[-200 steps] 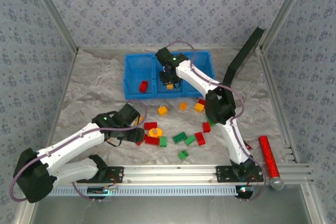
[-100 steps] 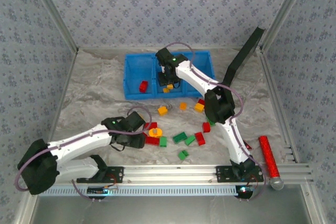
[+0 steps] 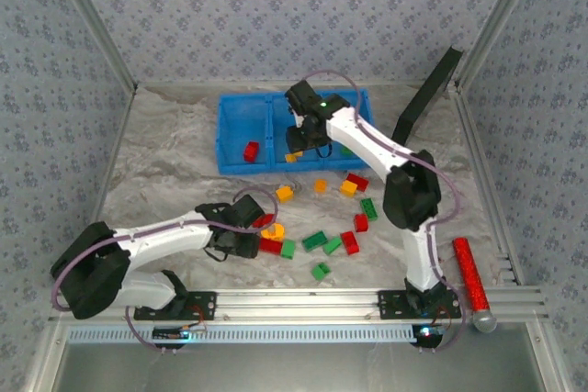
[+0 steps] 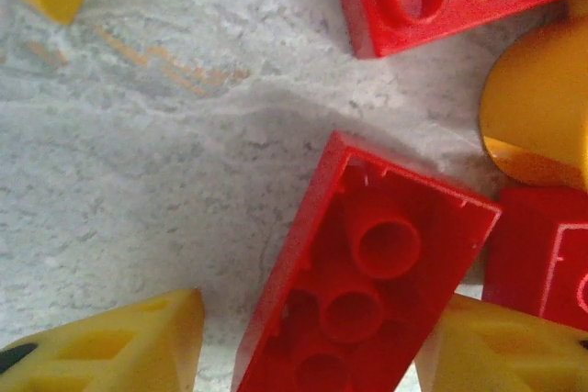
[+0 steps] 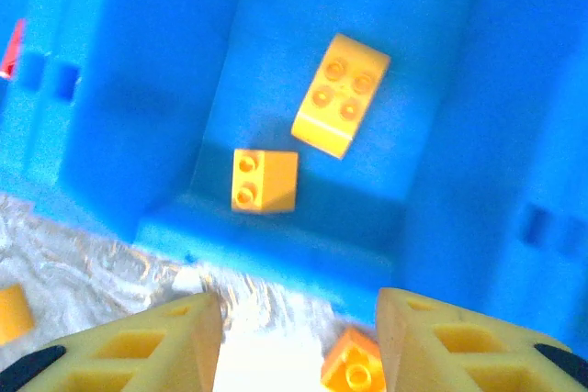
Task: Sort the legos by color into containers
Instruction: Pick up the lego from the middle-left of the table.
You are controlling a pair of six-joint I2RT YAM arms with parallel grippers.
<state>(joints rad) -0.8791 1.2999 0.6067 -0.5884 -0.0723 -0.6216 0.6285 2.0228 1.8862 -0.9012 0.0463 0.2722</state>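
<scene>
The blue three-compartment bin (image 3: 241,115) stands at the back of the table. A red brick (image 3: 251,151) lies in its left compartment. Two orange-yellow bricks (image 5: 340,94) (image 5: 265,181) lie in the middle one. My right gripper (image 3: 301,140) (image 5: 299,309) hangs open over that compartment's near wall, holding nothing; another orange brick (image 5: 354,369) lies on the table below it. My left gripper (image 3: 253,231) (image 4: 317,319) is low over the loose pile, open, with its yellow fingers (image 4: 119,346) either side of an upturned red brick (image 4: 367,291). Green bricks (image 3: 314,240) lie to its right.
Loose red (image 3: 349,242), orange (image 3: 285,194) and green (image 3: 368,207) bricks are scattered across the middle of the table. A red glittery cylinder (image 3: 467,272) lies at the front right. A black slab (image 3: 427,94) leans at the back right. An aluminium rail (image 3: 312,300) runs along the front.
My left gripper has slid right and down onto the red bricks. The right arm's elbow has swung to the right, while its gripper has shifted slightly right over the middle compartment.
</scene>
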